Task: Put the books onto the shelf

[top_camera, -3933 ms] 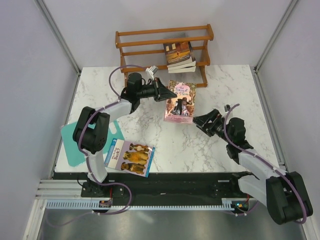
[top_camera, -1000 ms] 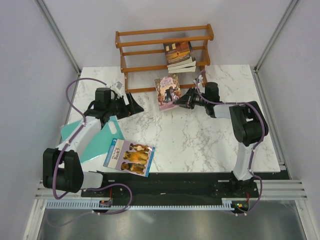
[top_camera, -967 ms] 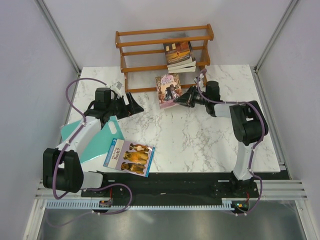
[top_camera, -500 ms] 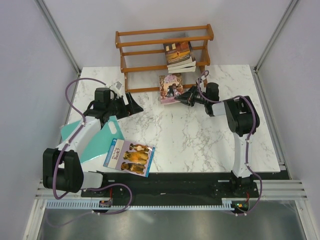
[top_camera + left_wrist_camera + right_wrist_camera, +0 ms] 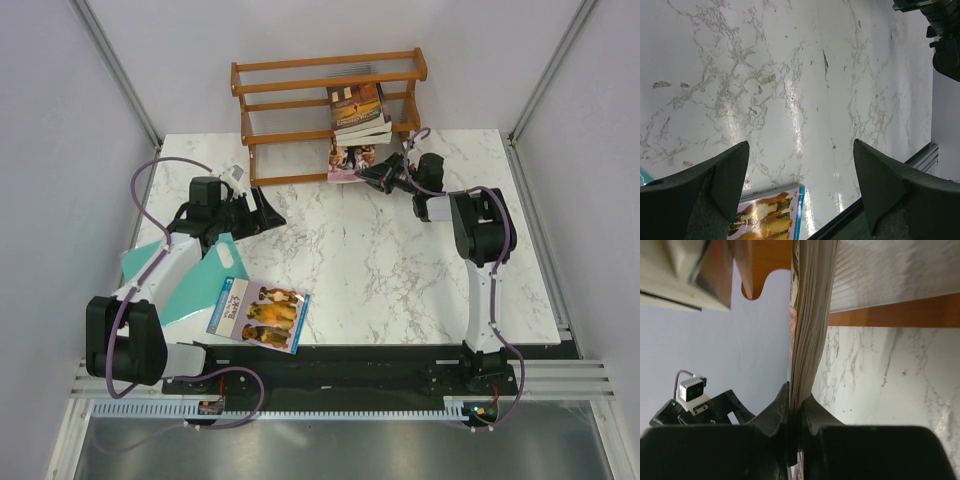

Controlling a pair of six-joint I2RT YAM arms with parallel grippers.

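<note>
The pink book (image 5: pixel 345 158) is held nearly flat, cover up, at the front of the shelf (image 5: pixel 300 68), its far end in under the lower rail. My right gripper (image 5: pixel 374 173) is shut on its near edge. In the right wrist view the fingers (image 5: pixel 777 407) pinch the book's page block (image 5: pixel 812 315), with an orange rail (image 5: pixel 890 315) just beyond. A stack of books (image 5: pixel 358 110) lies on the shelf's right side. The blue-white dog book (image 5: pixel 259 313) lies flat near the table's front. My left gripper (image 5: pixel 270 212) hangs open over bare marble, the dog book (image 5: pixel 770 215) below its fingertips.
A teal cutting board (image 5: pixel 165 285) lies at the table's left edge, under the left arm. The shelf's left half holds no books. In the left wrist view the right arm (image 5: pixel 942 35) shows dark at the top right corner.
My right gripper has carried the pink book back until its far end went under the shelf's lower rail. The left arm has opened its gripper and moved away to the left.
</note>
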